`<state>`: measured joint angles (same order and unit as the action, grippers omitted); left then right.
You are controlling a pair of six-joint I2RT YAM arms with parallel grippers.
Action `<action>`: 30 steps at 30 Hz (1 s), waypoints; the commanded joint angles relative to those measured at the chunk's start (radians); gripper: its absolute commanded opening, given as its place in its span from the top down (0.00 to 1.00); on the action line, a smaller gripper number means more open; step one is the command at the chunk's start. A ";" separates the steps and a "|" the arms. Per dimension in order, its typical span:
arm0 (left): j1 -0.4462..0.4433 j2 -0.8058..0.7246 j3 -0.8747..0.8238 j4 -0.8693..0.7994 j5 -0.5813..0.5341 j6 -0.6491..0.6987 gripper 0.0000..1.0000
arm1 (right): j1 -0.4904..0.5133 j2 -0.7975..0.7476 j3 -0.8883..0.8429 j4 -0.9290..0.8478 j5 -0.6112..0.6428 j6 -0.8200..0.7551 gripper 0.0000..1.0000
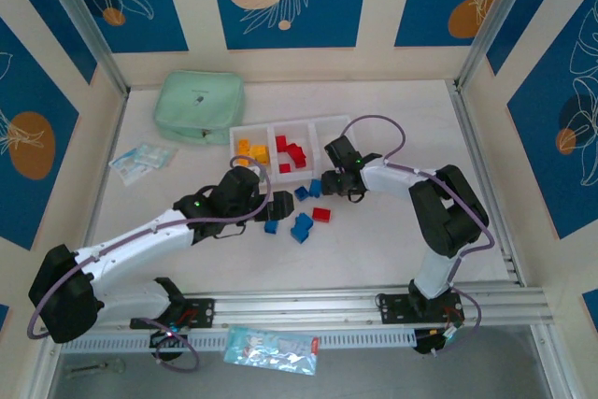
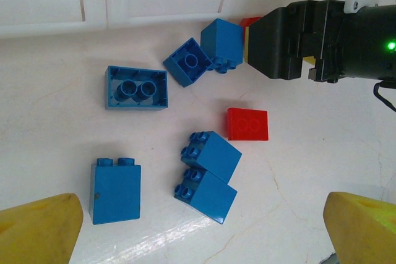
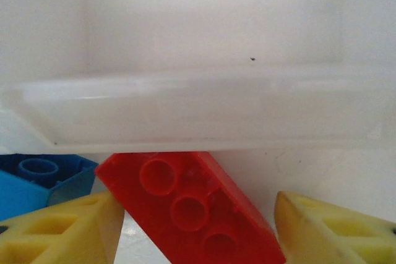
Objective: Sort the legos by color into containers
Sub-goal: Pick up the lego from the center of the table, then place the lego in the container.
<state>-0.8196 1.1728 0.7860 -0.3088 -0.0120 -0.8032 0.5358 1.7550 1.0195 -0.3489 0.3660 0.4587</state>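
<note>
The right gripper stands part open astride a red brick that lies slantwise on the table. Its left finger touches the brick and a gap shows at the other finger, so the brick is not clamped. Straight ahead, just beyond the brick, the near wall of the white tray blocks the way. A blue brick lies just beside the red one. The right arm rises from the near right of the table and bends left, with its wrist low at the tray's near edge by the right compartment.

The left gripper is spread wide and holds nothing. It hovers over loose blue bricks and one loose red brick near the table's middle. The left arm stretches low from the near left corner towards them.

In the tray, yellow-orange bricks fill the left compartment and red bricks the middle one. A mint green pouch lies at the tray's far left corner, and a plastic packet lies towards the table's left edge.
</note>
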 commanded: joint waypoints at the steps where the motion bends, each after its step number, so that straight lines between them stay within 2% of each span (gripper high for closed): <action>1: -0.008 -0.005 0.013 -0.023 -0.023 0.015 0.01 | 0.009 -0.007 0.000 0.018 -0.026 -0.041 0.40; 17: -0.008 -0.031 0.006 -0.027 -0.029 0.016 0.01 | 0.053 -0.111 -0.066 -0.042 -0.008 -0.026 0.74; 24: 0.002 -0.057 0.027 -0.068 -0.048 0.045 0.01 | 0.084 -0.246 -0.117 -0.121 0.012 -0.002 0.77; 30: 0.057 -0.078 0.044 -0.092 -0.038 0.073 0.01 | 0.105 -0.308 -0.045 -0.173 -0.004 -0.011 0.77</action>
<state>-0.7933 1.1183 0.7944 -0.3668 -0.0380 -0.7650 0.6353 1.4597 0.9226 -0.4747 0.3698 0.4416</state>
